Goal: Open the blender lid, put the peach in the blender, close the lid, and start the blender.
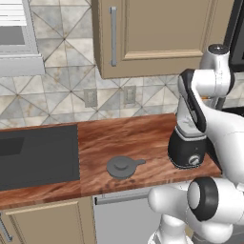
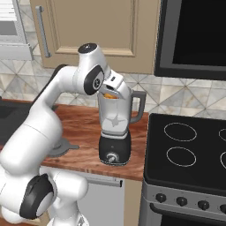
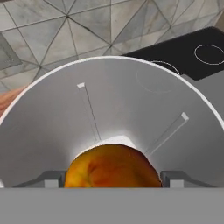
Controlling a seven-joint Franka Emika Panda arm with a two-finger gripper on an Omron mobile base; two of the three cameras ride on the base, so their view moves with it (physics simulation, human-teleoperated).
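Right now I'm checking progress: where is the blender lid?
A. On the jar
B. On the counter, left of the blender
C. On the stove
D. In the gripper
B: the lid lies flat on the wooden counter left of the blender, and the jar's top is open.

The open top of the blender (image 3: 109, 100) is seen from above, its pale grey inner wall curving down. The orange-yellow peach (image 3: 113, 167) is held between the two grey fingertips (image 3: 51, 179) of the gripper (image 3: 113, 180), just over the jar mouth. Patterned wall tiles (image 3: 83, 22) and a black stovetop (image 3: 192, 54) are seen beyond the rim.
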